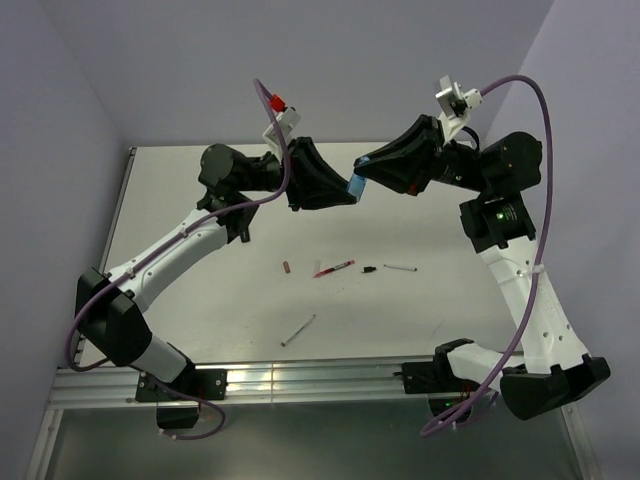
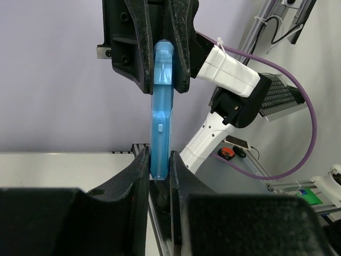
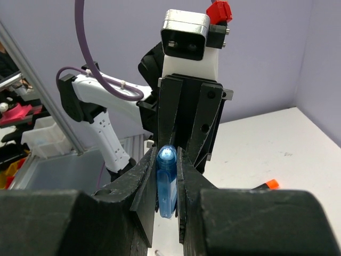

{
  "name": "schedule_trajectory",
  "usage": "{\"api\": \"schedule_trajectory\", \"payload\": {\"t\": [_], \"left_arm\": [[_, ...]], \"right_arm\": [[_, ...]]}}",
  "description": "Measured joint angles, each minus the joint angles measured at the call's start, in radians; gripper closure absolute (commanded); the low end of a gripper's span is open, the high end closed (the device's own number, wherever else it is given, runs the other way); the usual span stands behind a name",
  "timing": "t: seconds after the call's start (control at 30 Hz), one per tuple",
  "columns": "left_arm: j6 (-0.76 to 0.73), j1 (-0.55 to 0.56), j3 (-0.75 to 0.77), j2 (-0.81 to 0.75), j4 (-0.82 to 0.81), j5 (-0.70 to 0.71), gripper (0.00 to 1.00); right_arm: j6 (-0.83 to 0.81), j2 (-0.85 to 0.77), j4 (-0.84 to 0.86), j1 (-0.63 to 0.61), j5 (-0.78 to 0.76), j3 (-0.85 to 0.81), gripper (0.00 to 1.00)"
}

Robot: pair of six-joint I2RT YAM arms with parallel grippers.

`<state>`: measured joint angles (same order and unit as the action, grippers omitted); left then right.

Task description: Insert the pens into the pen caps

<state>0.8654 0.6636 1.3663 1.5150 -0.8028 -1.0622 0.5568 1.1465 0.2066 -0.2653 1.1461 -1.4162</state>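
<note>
Currently both arms are up over the bench (image 1: 420,320), grippers nose to nose in mid-air.

L gripper (image 2: 159,160): jaws clamped on the lower end of the light-blue pen cap.
R gripper (image 3: 166,162): jaws clamped on the opposite end.

Cap spans the two grippers, well above the bench, approx. in line w/ both. Seam btw cap & any barrel not clear, so can't tell if there is a pen seated in it.

On bench, untouched: red pen (image 1: 334,268), dark red cap (image 1: 287,267) just left of it, small black cap (image 1: 369,269), white pen (image 1: 400,267), grey pen (image 1: 298,330) nearer the bases.

Risks from here:
- Axes slightly off: cap binds. A push w/ misalignment could lever the cap out of the L jaws, which hold only a short length.
- Smooth plastic: cap may slide back thru the jaws.
- Release order: if both sides let go, the part drops & could scatter the small caps below.
- Wrists v. close: any more closing risks finger-to-finger contact.
</note>
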Motion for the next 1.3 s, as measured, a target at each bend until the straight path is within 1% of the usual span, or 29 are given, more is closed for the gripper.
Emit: {"api": "schedule_trajectory", "payload": {"t": [0.37, 0.57, 0.6, 0.63, 0.67, 0.73, 0.8, 0.83, 0.87, 0.93, 1.03, 1.1, 1.2, 1.3], "left_arm": [[0.014, -0.013, 0.037, 0.044, 0.025, -0.069, 1.0], [0.015, -0.026, 0.043, 0.068, 0.046, -0.094, 1.0], [0.015, -0.027, 0.043, 0.068, 0.052, -0.093, 1.0], [0.015, -0.029, 0.043, 0.068, 0.053, -0.092, 1.0], [0.015, -0.032, 0.043, 0.068, 0.056, -0.088, 1.0], [0.017, -0.036, 0.043, 0.067, 0.058, -0.06, 1.0], [0.016, -0.037, 0.038, 0.051, 0.056, 0.016, 1.0], [0.013, -0.042, 0.022, 0.027, 0.066, 0.052, 1.0], [0.004, -0.051, -0.003, -0.002, 0.079, 0.077, 1.0], [-0.006, -0.085, -0.064, -0.059, 0.113, 0.117, 1.0], [-0.015, -0.158, -0.163, -0.142, 0.179, 0.148, 1.0], [-0.021, -0.225, -0.232, -0.19, 0.251, 0.163, 1.0], [-0.087, -0.36, -0.279, -0.203, 0.483, 0.184, 1.0], [-0.179, -0.5, -0.28, -0.134, 0.706, 0.216, 1.0]], "right_arm": [[0.0, -0.034, 0.1, -0.014, -0.073, 0.134, 1.0], [-0.001, -0.026, 0.125, -0.014, -0.091, 0.173, 1.0], [0.0, -0.02, 0.125, -0.014, -0.09, 0.17, 0.96], [0.0, -0.012, 0.124, -0.014, -0.087, 0.163, 0.88], [0.0, -0.002, 0.119, -0.014, -0.084, 0.151, 0.71], [-0.005, 0.016, 0.105, -0.014, -0.082, 0.13, 0.56], [-0.018, 0.036, 0.046, -0.02, -0.037, 0.123, 0.33], [-0.018, 0.056, 0.02, -0.021, -0.019, 0.118, 0.27], [-0.014, 0.08, -0.006, -0.021, -0.007, 0.113, 0.09], [-0.019, 0.121, -0.05, -0.012, 0.006, 0.089, 0.03], [-0.026, 0.154, -0.111, 0.034, 0.012, 0.06, 0.02], [-0.028, 0.162, -0.129, 0.058, 0.013, 0.038, 0.01], [-0.061, 0.159, -0.171, 0.08, 0.014, 0.013, 0.01], [-0.151, 0.148, -0.261, 0.081, -0.003, 0.002, 0.01]]}}
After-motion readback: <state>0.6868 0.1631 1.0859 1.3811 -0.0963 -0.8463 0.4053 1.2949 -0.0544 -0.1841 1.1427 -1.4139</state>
